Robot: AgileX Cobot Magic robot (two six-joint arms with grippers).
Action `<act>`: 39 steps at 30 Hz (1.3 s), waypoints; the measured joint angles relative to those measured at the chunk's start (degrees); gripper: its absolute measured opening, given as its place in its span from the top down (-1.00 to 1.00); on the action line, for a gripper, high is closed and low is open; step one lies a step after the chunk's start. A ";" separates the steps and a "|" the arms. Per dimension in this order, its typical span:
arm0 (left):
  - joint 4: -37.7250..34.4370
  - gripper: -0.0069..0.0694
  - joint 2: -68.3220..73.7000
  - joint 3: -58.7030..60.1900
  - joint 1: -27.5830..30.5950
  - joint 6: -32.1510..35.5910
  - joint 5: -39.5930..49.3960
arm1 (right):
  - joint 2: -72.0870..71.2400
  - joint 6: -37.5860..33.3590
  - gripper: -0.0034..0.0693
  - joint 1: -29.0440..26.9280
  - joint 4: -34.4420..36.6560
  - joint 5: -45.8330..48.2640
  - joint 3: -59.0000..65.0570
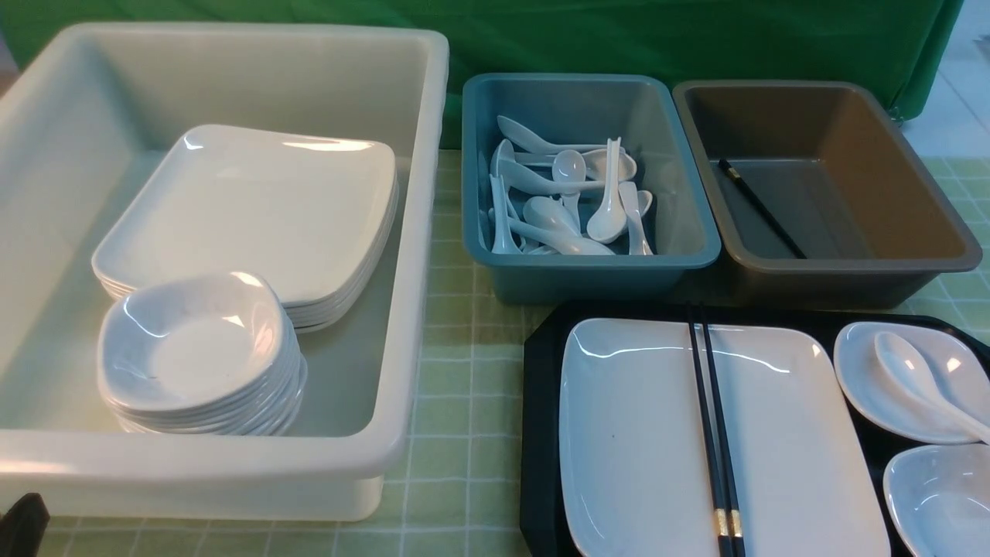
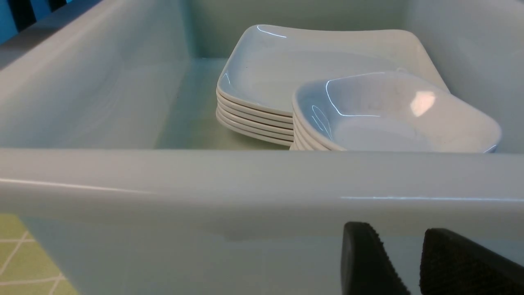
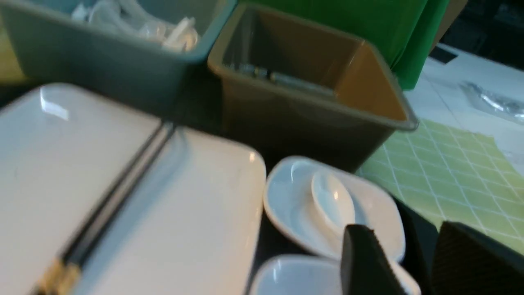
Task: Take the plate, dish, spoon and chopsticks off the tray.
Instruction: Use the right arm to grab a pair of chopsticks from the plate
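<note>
On the tray, 2 slim black gold-banded chopsticks are laid lengthwise across the glossy white plate, thick ends pointed nearest the camera. Both pincers, left and right, are parted, with nothing grasped.

Front: between arms, forward | wrists: closer | front+right wrist: tray

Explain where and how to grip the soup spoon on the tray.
I'd take the spoon by its handle, from above, jaws across its narrow width. The handle leaves the small dish and runs out past its rim toward the robot, so it looks easier to reach than the broad bowl lying inside.
</note>
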 joint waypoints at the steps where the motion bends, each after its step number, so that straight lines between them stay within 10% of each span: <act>1: 0.00 0.31 0.00 0.00 0.00 0.00 0.00 | 0.00 4.16 0.23 0.00 2.49 -1.60 0.00; 8: 0.00 0.29 0.00 0.00 0.00 0.00 0.00 | 0.00 35.88 0.23 0.00 10.64 -6.30 0.00; 16: 0.00 0.27 0.00 0.00 0.00 0.00 0.00 | 0.00 41.99 0.27 0.00 11.02 -9.03 0.00; 20: 0.00 0.26 0.00 0.00 0.00 0.00 0.00 | 1.47 32.29 0.72 0.00 11.07 -10.84 -5.04; 26: 0.00 0.24 0.00 0.00 0.00 0.00 0.00 | 16.15 12.22 0.88 0.00 11.07 1.55 -23.33; 31: 0.00 0.23 0.00 0.00 0.00 0.01 0.00 | 41.09 7.37 0.87 0.00 11.22 27.54 -35.92; 39: 0.00 0.22 0.00 0.00 0.00 0.01 0.00 | 67.51 0.24 0.33 6.01 16.54 32.58 -37.74</act>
